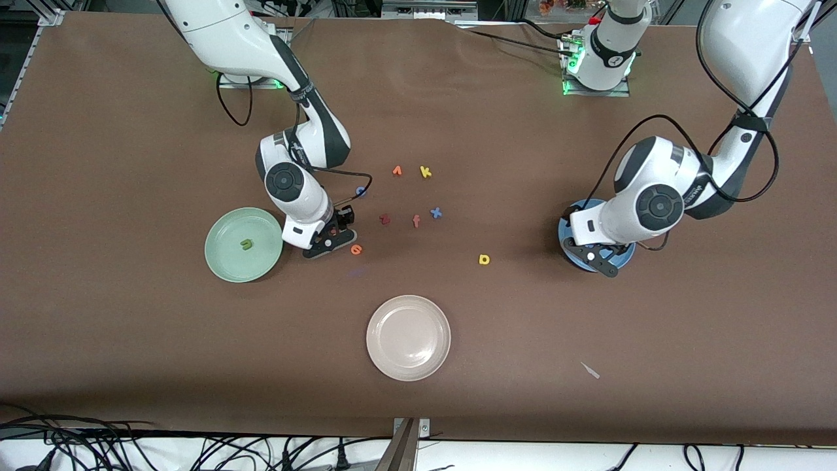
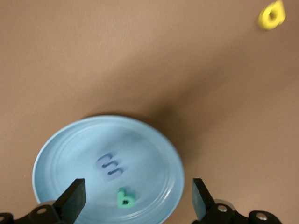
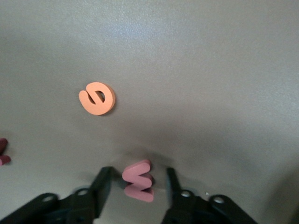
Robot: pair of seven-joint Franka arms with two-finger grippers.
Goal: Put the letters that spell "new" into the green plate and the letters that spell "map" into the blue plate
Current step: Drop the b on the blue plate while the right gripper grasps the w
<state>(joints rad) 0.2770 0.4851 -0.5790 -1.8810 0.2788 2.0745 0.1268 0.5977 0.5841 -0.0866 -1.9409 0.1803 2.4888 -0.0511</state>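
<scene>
Presently the right gripper (image 3: 138, 183) sits low at the table beside the pale mint-green round plate (image 1: 222, 258), its fingers (image 3: 103, 179) closing about the salmon-pink foam w (image 3: 138, 179), which lies between them; contact on both sides is not certain, so a firm grip cannot be confirmed. The small orange foam e (image 3: 97, 98) lies flat on the brown cloth just beside. One olive-green foam n (image 1: 246, 244) already rests in the green plate.

The left gripper (image 2: 138, 198) hovers over the medium-blue round plate (image 2: 56, 154), jaws wide apart and empty; the blue foam m (image 2: 110, 165) and teal foam p (image 2: 125, 198) lie inside. The yellow foam a (image 1: 484, 260) remains on the cloth.

Judgement: the w is light, soft and thin (it compresses easily), so take it by its side edges, gently.
</scene>
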